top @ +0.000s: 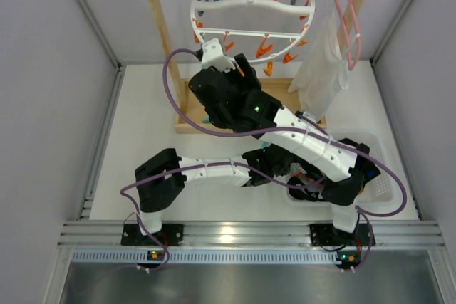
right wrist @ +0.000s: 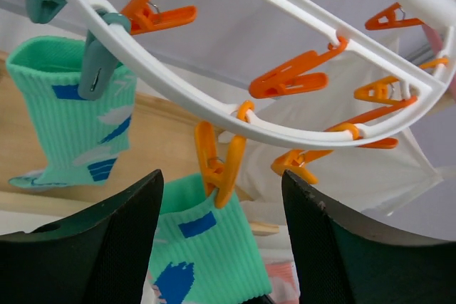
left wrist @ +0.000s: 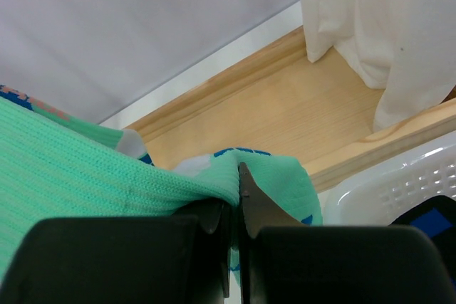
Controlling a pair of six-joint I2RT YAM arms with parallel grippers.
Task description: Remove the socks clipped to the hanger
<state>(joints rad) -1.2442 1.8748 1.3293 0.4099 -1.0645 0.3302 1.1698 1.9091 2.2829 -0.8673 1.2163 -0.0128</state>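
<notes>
The white ring hanger [top: 249, 12] hangs from the wooden rail; it fills the top of the right wrist view [right wrist: 185, 94]. Two teal socks with blue and white patches hang from it. One sock [right wrist: 206, 254] is held by an orange clip [right wrist: 217, 165], the other sock [right wrist: 71, 112] by a teal clip [right wrist: 100, 62]. My right gripper [right wrist: 221, 176] is open, its fingers [right wrist: 107, 240] on either side of the orange clip and its sock, not touching them. My left gripper [left wrist: 239, 183] is shut on the lower part of the sock [left wrist: 107, 169] on the orange clip, low over the wooden base. In the top view it is hidden under the right arm.
A white garment [top: 324, 69] hangs on a pink wire hanger [top: 349, 26] at the right of the rail. A white basket [top: 381, 183] holding cloth stands at the right front, also in the left wrist view [left wrist: 399, 190]. The frame's wooden base [left wrist: 285, 112] lies below.
</notes>
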